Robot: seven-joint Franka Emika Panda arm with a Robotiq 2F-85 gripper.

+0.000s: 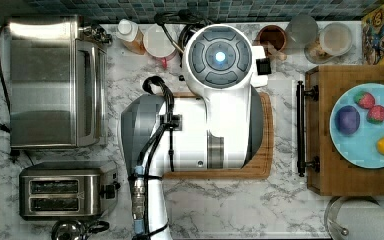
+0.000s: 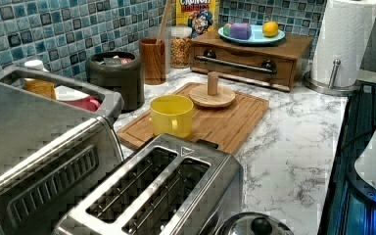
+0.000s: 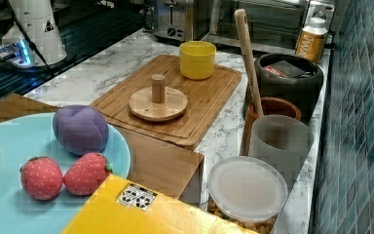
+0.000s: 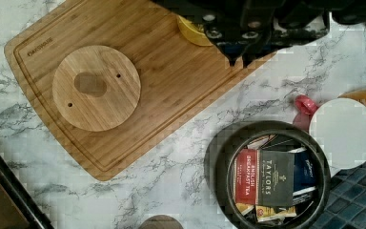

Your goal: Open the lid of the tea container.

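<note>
The tea container (image 2: 115, 78) is a round black canister by the tiled wall, also seen in the right view (image 3: 287, 85). It stands uncovered, and the wrist view shows tea packets inside its thick dark rim (image 4: 269, 176). Its lid, a round wooden disc with a knob (image 2: 212, 95), lies flat on the bamboo cutting board (image 3: 158, 102) (image 4: 96, 88). My gripper (image 4: 239, 59) hangs above the board's edge between the lid and the container, shut with nothing in it. In the top view, my arm (image 1: 220, 55) covers both the container and the lid.
A yellow cup (image 2: 171, 115) stands on the cutting board (image 2: 235, 122). A wooden utensil holder (image 3: 270, 109) and jars sit beside the container. A pink mug with a white top (image 4: 343, 133) is close by. Toaster (image 1: 62, 192), toaster oven (image 1: 50, 80) and fruit plate (image 1: 365, 150) flank the board.
</note>
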